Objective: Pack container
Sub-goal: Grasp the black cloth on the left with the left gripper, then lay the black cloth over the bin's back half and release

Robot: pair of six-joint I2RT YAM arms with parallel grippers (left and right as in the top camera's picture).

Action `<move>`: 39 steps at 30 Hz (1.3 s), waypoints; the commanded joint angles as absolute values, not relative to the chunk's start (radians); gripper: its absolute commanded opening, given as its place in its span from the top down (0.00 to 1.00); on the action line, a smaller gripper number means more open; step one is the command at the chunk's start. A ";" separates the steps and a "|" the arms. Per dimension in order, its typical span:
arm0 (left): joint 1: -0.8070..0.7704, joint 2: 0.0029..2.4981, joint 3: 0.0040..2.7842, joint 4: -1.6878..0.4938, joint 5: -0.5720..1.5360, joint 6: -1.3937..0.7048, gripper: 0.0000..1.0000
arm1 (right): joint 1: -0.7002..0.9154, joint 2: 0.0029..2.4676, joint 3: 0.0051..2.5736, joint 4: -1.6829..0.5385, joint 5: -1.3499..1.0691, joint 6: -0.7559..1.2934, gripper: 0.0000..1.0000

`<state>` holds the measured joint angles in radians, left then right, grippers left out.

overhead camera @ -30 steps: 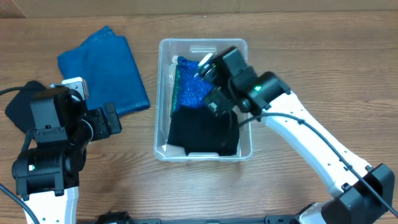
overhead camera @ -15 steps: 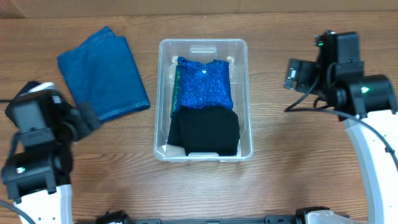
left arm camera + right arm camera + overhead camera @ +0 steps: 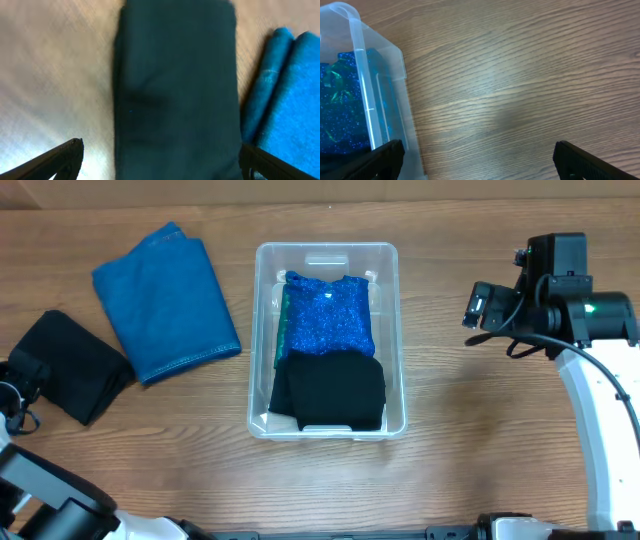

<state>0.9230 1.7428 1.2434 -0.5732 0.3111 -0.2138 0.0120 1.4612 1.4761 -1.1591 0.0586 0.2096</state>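
The clear plastic container [image 3: 258, 330] stands at the table's middle. It holds a folded sparkly blue garment [image 3: 328, 318] at the back and a folded black garment [image 3: 328, 392] at the front. A folded black cloth [image 3: 70, 363] lies at the far left, and a folded blue denim cloth [image 3: 165, 298] lies beside it. My left gripper [image 3: 160, 162] is open and hovers over the black cloth [image 3: 175, 90], with the denim cloth [image 3: 290, 95] to its right. My right gripper [image 3: 480, 162] is open and empty over bare wood, right of the container [image 3: 380, 95].
The wooden table [image 3: 480, 420] runs around the container. The left arm sits at the table's left edge [image 3: 20, 390]. The right arm [image 3: 560, 290] is at the right side.
The right arm has drawn out of the container to the right side. The left arm has pulled back toward the left edge, uncovering the black cloth.
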 commanded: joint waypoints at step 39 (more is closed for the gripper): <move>-0.287 1.378 1.256 -0.423 0.437 -0.209 0.96 | 0.009 1.498 1.470 -1.166 0.020 0.210 0.00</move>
